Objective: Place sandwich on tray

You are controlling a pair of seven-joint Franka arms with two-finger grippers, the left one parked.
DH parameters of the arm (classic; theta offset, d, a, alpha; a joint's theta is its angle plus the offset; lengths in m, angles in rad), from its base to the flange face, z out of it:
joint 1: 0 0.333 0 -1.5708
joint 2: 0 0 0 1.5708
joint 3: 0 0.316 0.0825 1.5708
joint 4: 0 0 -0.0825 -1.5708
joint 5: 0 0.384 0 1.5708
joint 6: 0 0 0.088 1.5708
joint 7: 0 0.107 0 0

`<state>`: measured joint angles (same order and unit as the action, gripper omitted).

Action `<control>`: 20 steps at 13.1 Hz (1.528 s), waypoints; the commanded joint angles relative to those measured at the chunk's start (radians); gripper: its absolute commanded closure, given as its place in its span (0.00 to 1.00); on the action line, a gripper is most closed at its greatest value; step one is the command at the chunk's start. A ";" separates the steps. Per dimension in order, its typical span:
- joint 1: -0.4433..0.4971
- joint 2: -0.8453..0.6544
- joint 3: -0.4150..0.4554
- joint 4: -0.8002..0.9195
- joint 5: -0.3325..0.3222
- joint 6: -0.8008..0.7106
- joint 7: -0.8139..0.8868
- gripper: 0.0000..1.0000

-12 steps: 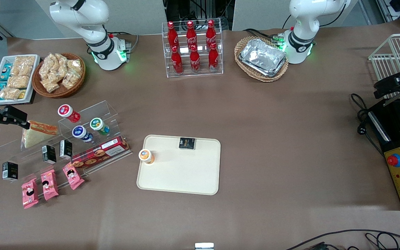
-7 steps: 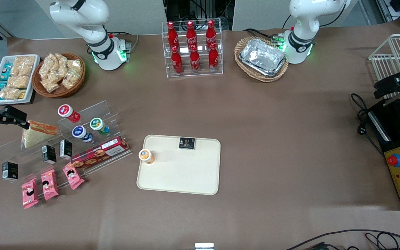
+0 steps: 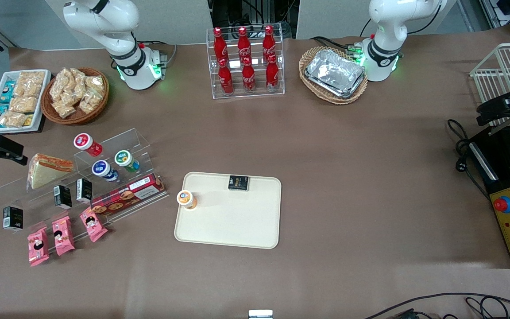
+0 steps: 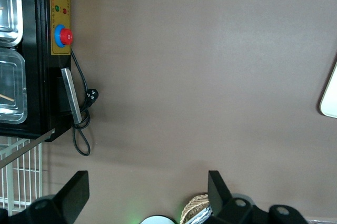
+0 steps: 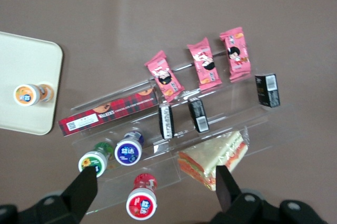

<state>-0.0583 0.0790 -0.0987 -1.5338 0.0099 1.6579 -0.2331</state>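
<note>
The sandwich [image 3: 48, 170] is a wrapped triangular wedge with orange-red filling. It lies on the upper step of a clear acrylic stand [image 3: 117, 142] and also shows in the right wrist view [image 5: 215, 158]. The cream tray [image 3: 230, 221] lies flat mid-table, toward the parked arm's end from the stand; one end of it shows in the right wrist view [image 5: 23, 60]. My right gripper [image 3: 5, 150] hovers above the table beside the sandwich, toward the working arm's end, apart from it. Its jaws are wide open and empty [image 5: 155, 192].
The stand also holds a red-capped bottle [image 5: 142, 203], blue-capped [image 5: 128, 153] and green-capped [image 5: 93, 162] bottles, small black boxes [image 5: 198, 114] and a red biscuit box [image 5: 108, 113]. Pink snack packets [image 5: 204, 63] lie in front. An orange-capped bottle [image 3: 186, 199] and a black box [image 3: 238, 182] sit on the tray.
My right gripper has drifted a little away from the sandwich, toward the working arm's end of the table. Nothing else has moved.
</note>
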 commanded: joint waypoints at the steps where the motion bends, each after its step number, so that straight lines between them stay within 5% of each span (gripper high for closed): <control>1: -0.014 0.001 -0.042 0.008 -0.018 -0.006 0.166 0.00; 7: -0.020 0.002 -0.173 -0.006 0.039 -0.082 0.559 0.00; 13: -0.020 0.018 -0.256 -0.104 0.071 -0.073 0.689 0.00; 20: -0.008 -0.039 -0.260 -0.431 0.073 0.279 0.745 0.00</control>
<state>-0.0822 0.0927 -0.3573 -1.8481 0.0692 1.8356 0.4867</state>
